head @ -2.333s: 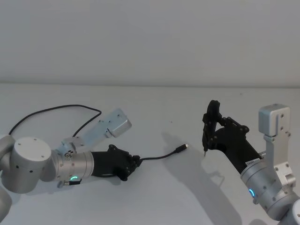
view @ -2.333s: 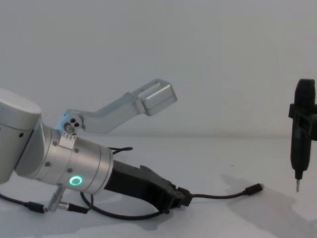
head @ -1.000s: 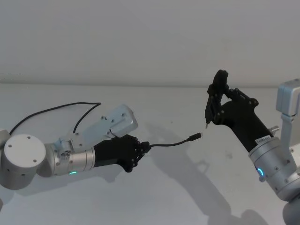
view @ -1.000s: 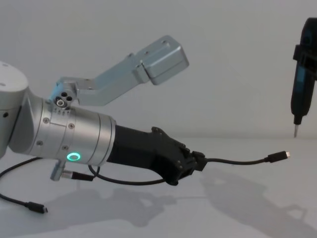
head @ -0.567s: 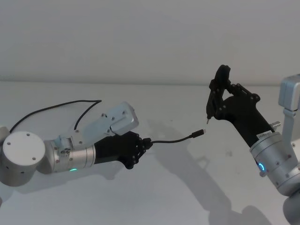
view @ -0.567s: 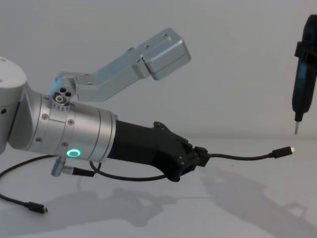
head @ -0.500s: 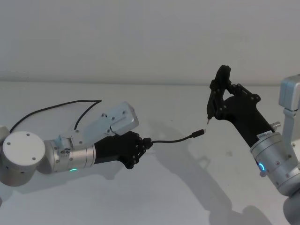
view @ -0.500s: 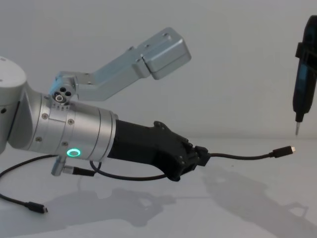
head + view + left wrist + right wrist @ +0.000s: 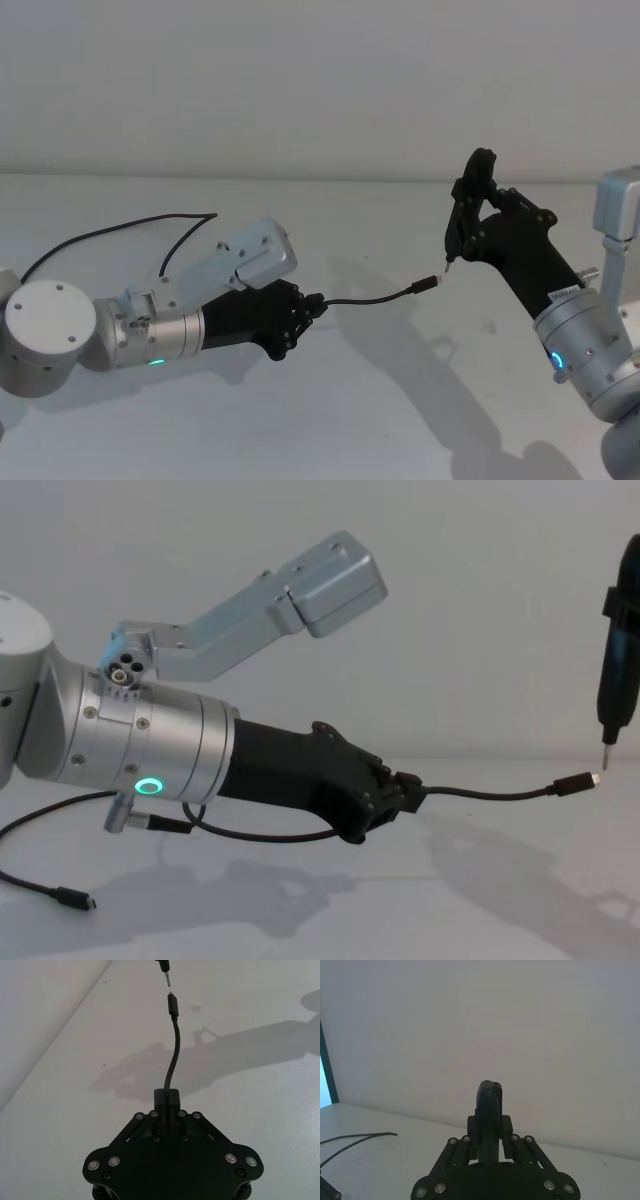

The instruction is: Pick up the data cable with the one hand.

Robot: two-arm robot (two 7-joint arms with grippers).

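Black angular two-finger left claw (image 9: 312, 303) on its thick silver arm with the green ring sits around 8 o'clock on the white bench (image 9: 350, 410). It reaches low and near-level toward 3 o'clock. Fingers pressed together, pinching the long thin black data cable (image 9: 370, 297) a short way back from its end. The wrist view shows the cable coming straight out from between the fingertips (image 9: 166, 1096).

The cable's free stub arcs off toward 3 o'clock, and the silver-tipped plug (image 9: 580, 781) hangs in the air, its shadow on the bench below. So the pickup looks done. Gripping close to the end probably keeps the plug stiff and aimable. The rest of the cable trails back toward 10 o'clock and loops on the bench.

The right arm comes up from 4 o'clock, forearm angled steeply. Right claw (image 9: 468, 232) is closed on a narrow black upright tool (image 9: 620, 670) with a thin pin tip, pin pointing down. The pin sits just above the plug; the two are still apart.
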